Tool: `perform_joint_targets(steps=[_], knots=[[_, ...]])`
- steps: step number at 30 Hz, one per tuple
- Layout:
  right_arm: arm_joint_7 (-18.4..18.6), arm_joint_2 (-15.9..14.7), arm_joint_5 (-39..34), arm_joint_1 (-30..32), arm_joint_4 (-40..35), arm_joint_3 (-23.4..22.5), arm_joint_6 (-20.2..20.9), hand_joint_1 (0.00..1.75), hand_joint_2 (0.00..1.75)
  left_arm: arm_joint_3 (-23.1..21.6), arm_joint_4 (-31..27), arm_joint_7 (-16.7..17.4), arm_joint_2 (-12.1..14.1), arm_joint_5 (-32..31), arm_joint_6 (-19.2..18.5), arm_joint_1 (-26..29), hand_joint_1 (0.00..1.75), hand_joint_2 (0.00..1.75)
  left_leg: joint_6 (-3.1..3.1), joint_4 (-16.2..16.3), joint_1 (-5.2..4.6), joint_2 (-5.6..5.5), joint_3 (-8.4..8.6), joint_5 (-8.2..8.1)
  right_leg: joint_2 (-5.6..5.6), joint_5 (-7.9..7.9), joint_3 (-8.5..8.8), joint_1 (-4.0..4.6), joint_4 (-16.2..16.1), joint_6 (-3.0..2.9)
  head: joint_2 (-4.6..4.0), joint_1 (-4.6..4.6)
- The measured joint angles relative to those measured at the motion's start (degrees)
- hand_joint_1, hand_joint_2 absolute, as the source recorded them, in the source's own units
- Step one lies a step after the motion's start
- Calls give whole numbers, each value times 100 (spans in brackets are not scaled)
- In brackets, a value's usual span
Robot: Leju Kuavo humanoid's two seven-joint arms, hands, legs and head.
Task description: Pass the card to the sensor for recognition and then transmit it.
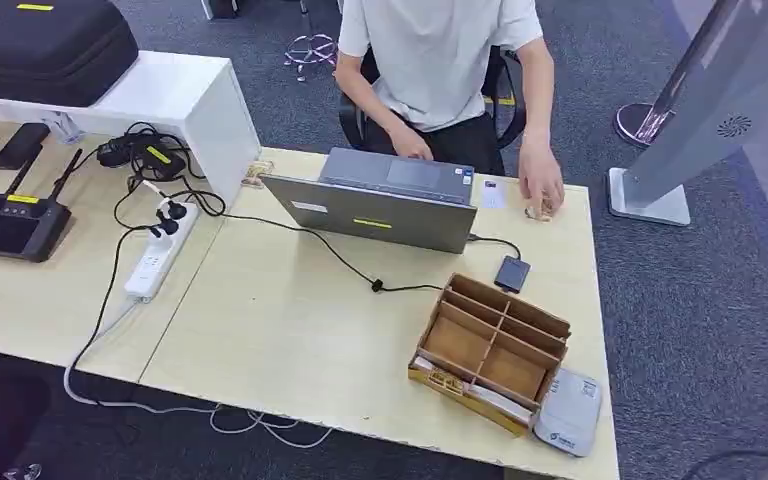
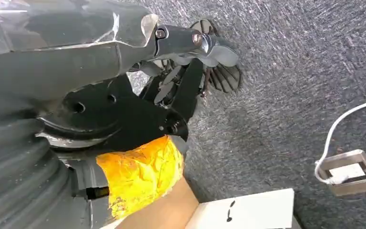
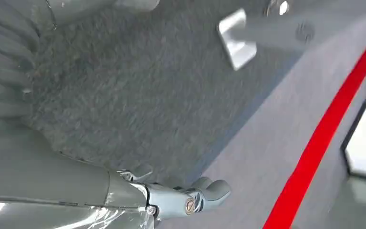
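A wooden organiser [image 1: 535, 320] stands at the table's near right, with cards [image 1: 472, 392] lying in its front slot. A grey card reader [image 1: 570, 412] lies right beside it at the table's corner. A white card [image 1: 493, 193] lies at the far edge, close to a person's hand [image 1: 540, 187]. My left hand [image 2: 198, 45] hangs low over grey carpet and holds nothing. My right hand [image 3: 195, 199] also hangs above carpet with its thumb out and nothing in it; its fingers are stretched out.
An open laptop [image 1: 380, 210] faces a seated person [image 1: 440, 60]. Its cable leads to a small black device [image 1: 511, 272]. On the left are a power strip [image 1: 155, 258], a router [image 1: 12, 225] and a black case [image 1: 45, 45] on a white box. A grey kiosk stand [image 1: 705, 110] rises at the right.
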Motion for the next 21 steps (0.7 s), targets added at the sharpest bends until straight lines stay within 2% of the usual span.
perform_joint_targets(steps=[6,10,12,15,21], knots=[[-103,-377,2,208,291,-475,-140,0,175,101,0,0,11,57,-24,-2,0,175,-1,-2,3,6,5,1,1,-1,-2,4,0,-1,0,0],[-405,-646,-53,572,853,-847,-269,0,175,195,0,-17,-20,79,-22,-1,0,175,0,-3,4,6,4,0,2,-1,1,4,0,0,0,-2],[-597,-702,-90,773,1146,-1024,-288,0,175,212,0,-24,-44,74,-24,0,0,175,0,-3,3,8,3,-2,6,-1,-1,4,0,0,0,0],[-693,-766,-94,948,1452,-1186,-299,0,175,280,0,-28,-65,63,-22,-4,0,175,0,-3,1,17,5,-3,14,-1,-5,2,0,-1,0,-2],[-575,-833,-76,1349,2016,-1452,-391,0,175,322,0,-59,-129,63,4,-3,0,175,0,-4,7,4,7,-3,-3,-6,3,8,-1,0,0,-2]])
